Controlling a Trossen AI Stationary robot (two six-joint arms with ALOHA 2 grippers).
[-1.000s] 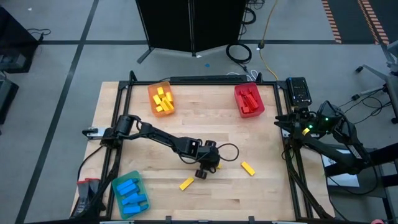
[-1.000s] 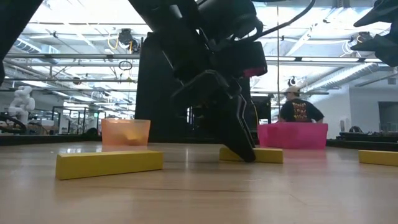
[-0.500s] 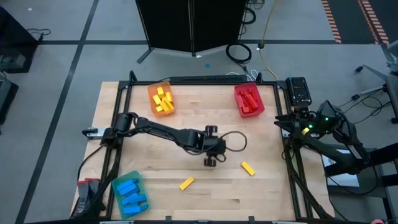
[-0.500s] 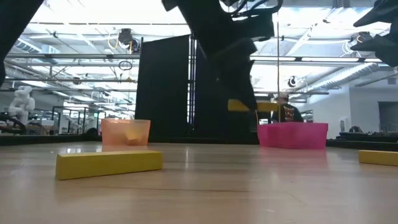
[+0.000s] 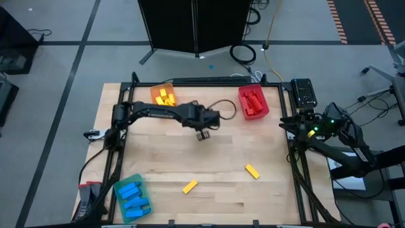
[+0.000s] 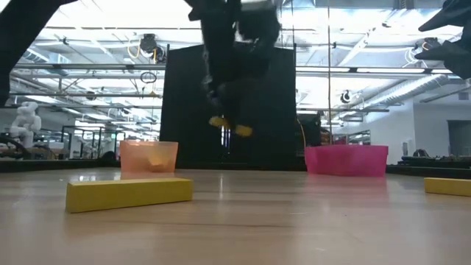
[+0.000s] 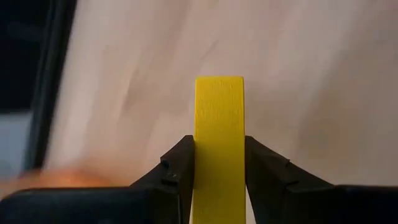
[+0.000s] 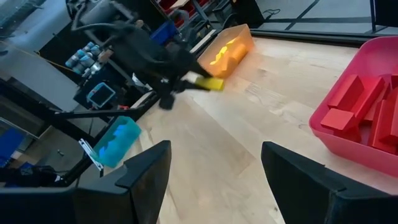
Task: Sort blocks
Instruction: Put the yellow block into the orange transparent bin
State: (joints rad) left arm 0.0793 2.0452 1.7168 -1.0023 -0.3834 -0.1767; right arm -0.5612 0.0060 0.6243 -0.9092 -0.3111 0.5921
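Yellow block (image 7: 218, 143) clamped in left end effector (image 7: 217, 163), airborne.

Left arm (image 5: 158, 113) stretching across the table's far half between orange tray (image 5: 162, 99) and red tray (image 5: 254, 102), two yellow blocks (image 5: 190, 187) (image 5: 252, 171) lying well apart on the near half, bare wood lying open around them

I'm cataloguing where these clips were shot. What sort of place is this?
Probably a robotics lab or workshop hall: a wooden table in a metal frame with arms mounted, coloured sorting trays, open ceiling trusses and other equipment beyond it.
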